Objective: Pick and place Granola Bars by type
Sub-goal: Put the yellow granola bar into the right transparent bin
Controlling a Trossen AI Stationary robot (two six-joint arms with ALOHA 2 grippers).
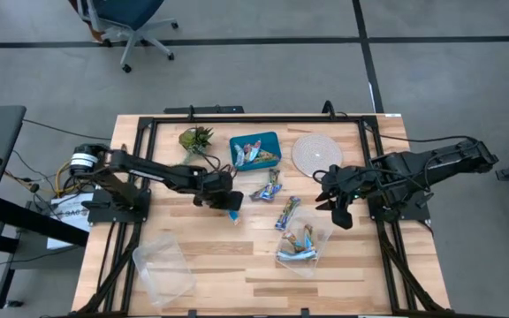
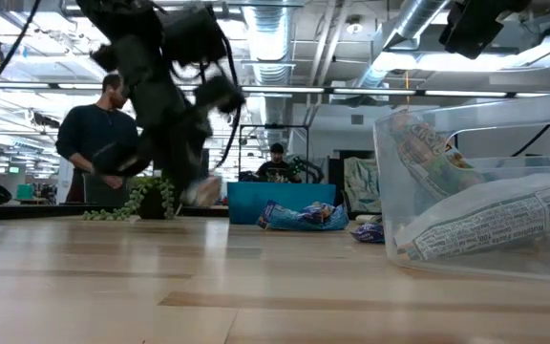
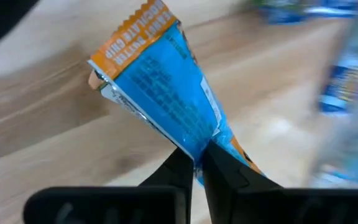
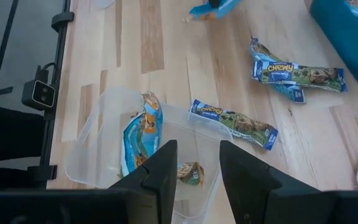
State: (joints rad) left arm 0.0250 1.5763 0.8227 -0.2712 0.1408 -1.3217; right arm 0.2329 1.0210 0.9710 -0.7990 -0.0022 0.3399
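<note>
1. While the left gripper [image 1: 233, 209] hangs over the table middle, its fingers are pinched on one end of a blue bar [image 3: 166, 99], which points away from them.
2. Its type looks like the bars in the right bin [image 1: 318, 256], which lies to its right past three loose bars [image 1: 286, 213]; the empty bin [image 1: 164, 269] sits nearer, on the left.
3. Nothing tall stands between. The plant [image 1: 196, 138], blue tray [image 1: 269, 141] and round mat [image 1: 316, 153] sit farther back.
4. The right gripper [image 1: 334, 205] waits by the right bin with its fingers apart.
</note>
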